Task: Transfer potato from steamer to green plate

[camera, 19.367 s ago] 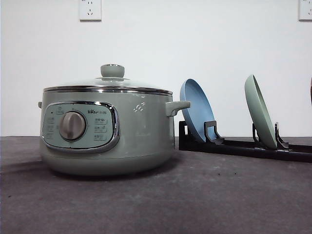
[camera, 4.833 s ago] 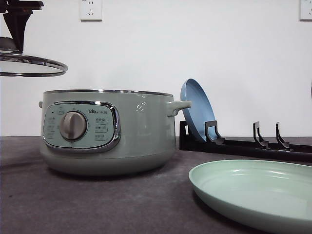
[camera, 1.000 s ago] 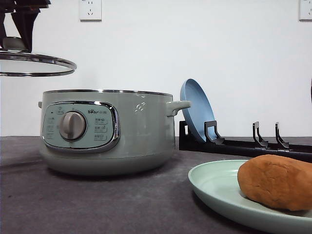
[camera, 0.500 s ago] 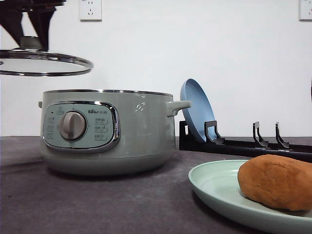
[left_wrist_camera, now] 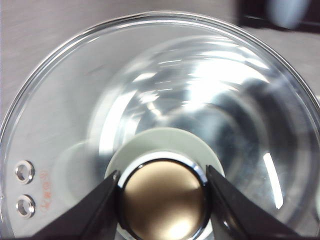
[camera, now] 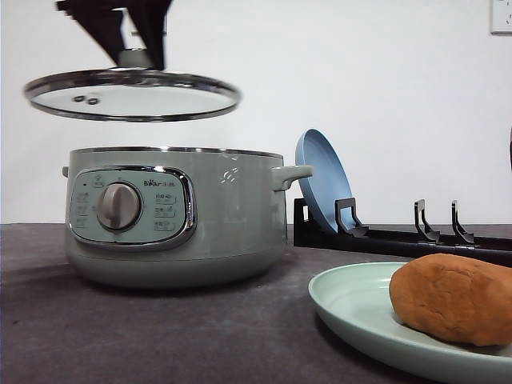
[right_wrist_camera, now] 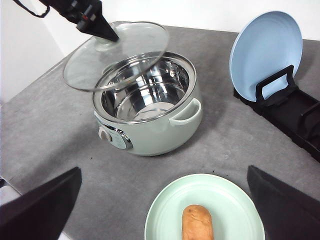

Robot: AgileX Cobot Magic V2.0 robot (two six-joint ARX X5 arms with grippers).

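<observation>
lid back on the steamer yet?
No. The left gripper holds the lid by its knob, in the air above the open steamer.

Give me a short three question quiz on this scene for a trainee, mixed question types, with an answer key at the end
1. True or false: the potato lies on the green plate.
2. What does the left gripper hold? A) the blue plate B) the glass lid by its knob C) a steamer handle
3. Fill in: the blue plate stands upright in the black ____.

Key:
1. True. The potato rests on the plate, and the steamer shows a bare steel inside.
2. B. Its fingers clamp the knob of the glass lid, held above the steamer.
3. Rack.
</observation>
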